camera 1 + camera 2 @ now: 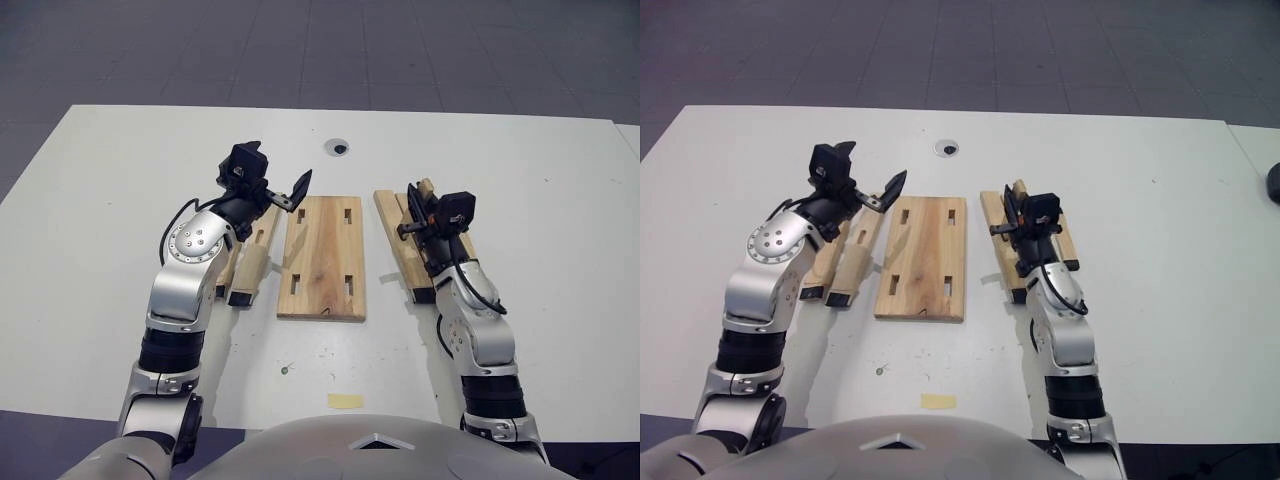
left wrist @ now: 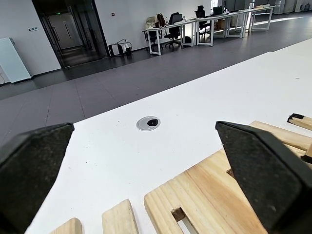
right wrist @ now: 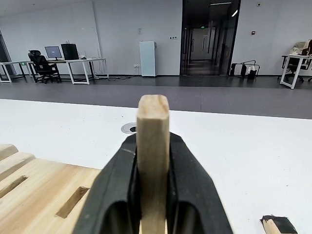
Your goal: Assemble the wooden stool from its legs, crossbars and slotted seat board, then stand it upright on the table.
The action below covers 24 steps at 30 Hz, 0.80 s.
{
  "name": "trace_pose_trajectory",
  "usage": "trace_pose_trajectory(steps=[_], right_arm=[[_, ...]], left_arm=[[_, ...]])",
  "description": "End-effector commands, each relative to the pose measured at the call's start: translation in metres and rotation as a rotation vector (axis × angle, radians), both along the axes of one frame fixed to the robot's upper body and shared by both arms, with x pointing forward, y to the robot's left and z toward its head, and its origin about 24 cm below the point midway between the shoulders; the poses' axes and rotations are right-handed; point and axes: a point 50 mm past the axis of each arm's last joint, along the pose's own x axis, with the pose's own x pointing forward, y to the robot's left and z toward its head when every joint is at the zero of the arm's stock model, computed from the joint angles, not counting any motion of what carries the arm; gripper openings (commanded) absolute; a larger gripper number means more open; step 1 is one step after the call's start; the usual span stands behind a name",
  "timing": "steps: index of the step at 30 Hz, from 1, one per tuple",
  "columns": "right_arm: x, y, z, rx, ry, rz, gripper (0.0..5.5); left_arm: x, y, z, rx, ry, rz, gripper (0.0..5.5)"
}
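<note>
Pinching one wooden bar (image 3: pixel 152 112) edgewise, the right tool (image 3: pixel 152 146) could let it twist. Left tool (image 1: pixel 872 168) spread near the legs (image 1: pixel 850 265).

White table (image 1: pixel 560 250), honey-toned seat board (image 1: pixel 322 257) with darker streaked grain and four dark slots, pale wooden legs (image 1: pixel 247 262) with black ends at left, light wooden bar (image 3: pixel 152 112), black left gripper (image 1: pixel 278 170), black right gripper (image 3: pixel 152 141), yellow note (image 1: pixel 345 401) near edge, grey tiled floor (image 1: pixel 450 50) beyond.
</note>
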Motion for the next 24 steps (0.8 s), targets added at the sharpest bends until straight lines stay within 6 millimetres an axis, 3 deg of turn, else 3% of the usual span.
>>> trace_pose_trajectory(steps=[1,13,24], right_arm=[[0.002,-0.002,-0.003,-0.022,0.007,-0.001,0.40],[0.014,-0.002,0.031,-0.023,-0.108,-0.012,2.17],[0.031,0.008,0.088,-0.028,-0.225,0.054,4.01]], left_arm=[[0.001,0.000,-0.003,0.009,0.006,0.005,5.40],[0.002,0.001,-0.003,0.001,0.004,0.013,5.40],[0.004,-0.001,-0.003,-0.014,-0.001,0.022,5.40]])
